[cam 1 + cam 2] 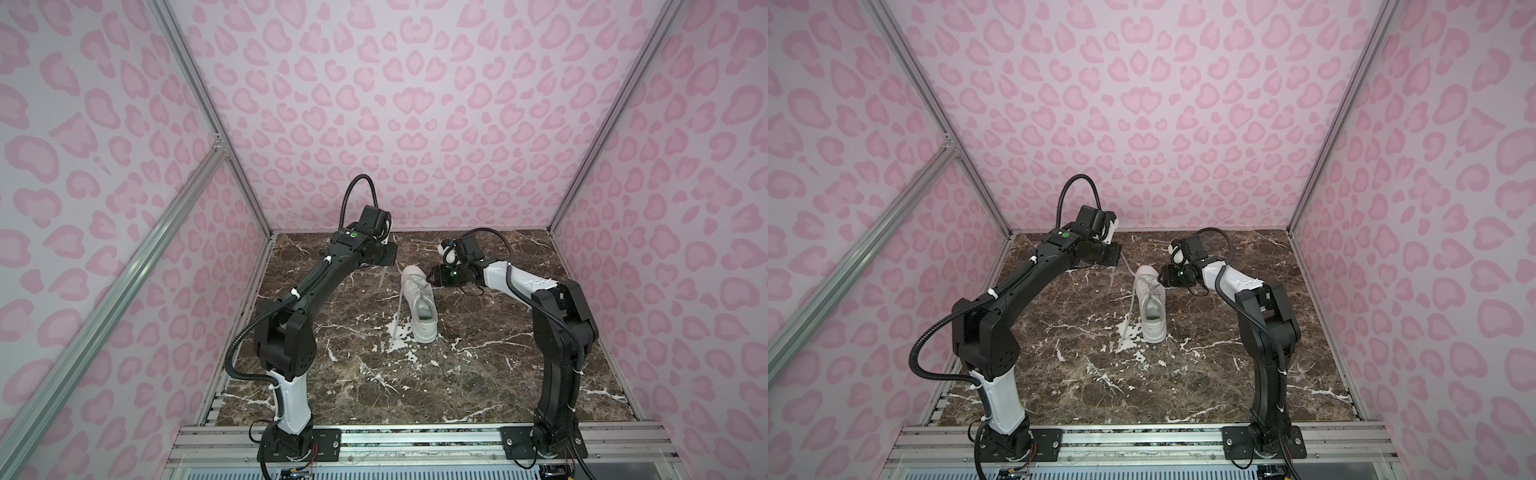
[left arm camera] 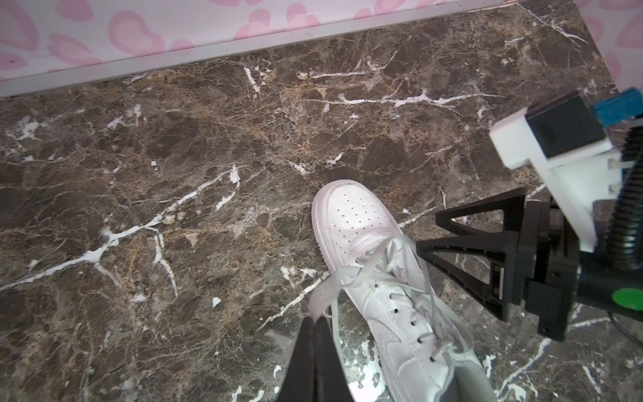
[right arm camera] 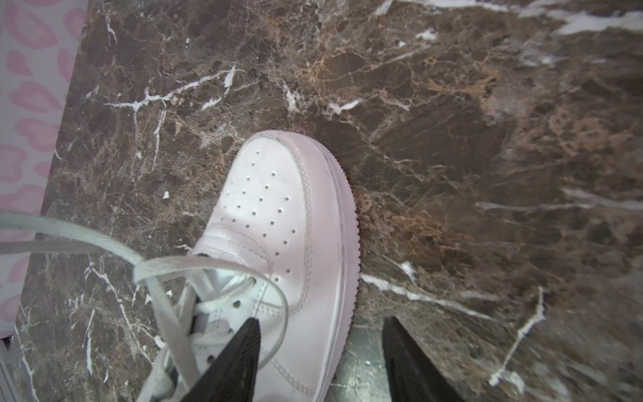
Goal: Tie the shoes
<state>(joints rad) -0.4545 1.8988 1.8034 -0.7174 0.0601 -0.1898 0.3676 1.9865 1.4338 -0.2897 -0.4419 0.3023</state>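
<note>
**Both top views.** Locate the sneaker (image 1: 419,307) about mid-bench, sole down, toe toward the far wall, heel toward the near edge. Expect a light shoe with a firm upper and a thick, stiff sole, likely to skid if pulled unbraced. Note one long lace (image 1: 397,309) trailing down the left flank onto the bench (image 1: 478,374). Find the left pincer (image 1: 388,265) raised to the far left of the toe, and the right pincer (image 1: 1163,276) open over the right edge of the shoe, by the front of the lacing. Then record the room: brown marble-look top with white veining (easily mistaken for lace), pink spotted walls (image 1: 415,104) on three sides, aluminium rail (image 1: 415,440) along the near edge.

**Left wrist view.** Read the left pincer (image 2: 315,323) as clenched on a flat run of lace (image 2: 327,292) drawn off the front of the lacing toward the left. Treat the lace as soft, limp and thin. Pinch across the flat face, on a free run clear of the eyelets. Read the right pincer (image 2: 428,231) as released, jaws apart beside the tongue.

**Right wrist view.** Confirm the right pincer (image 3: 322,322) released and gripping nothing: one finger over the lacing, the other out over bare bench (image 3: 487,139) to the right of the sole. Observe a slack loop of lace (image 3: 69,229) arching across the front of the lacing. Cannot tell whether it touches the inner finger. For bracing, favour the firm side of the sneaker (image 3: 278,209) over the soft tongue. Expect little friction from the glossy top.
</note>
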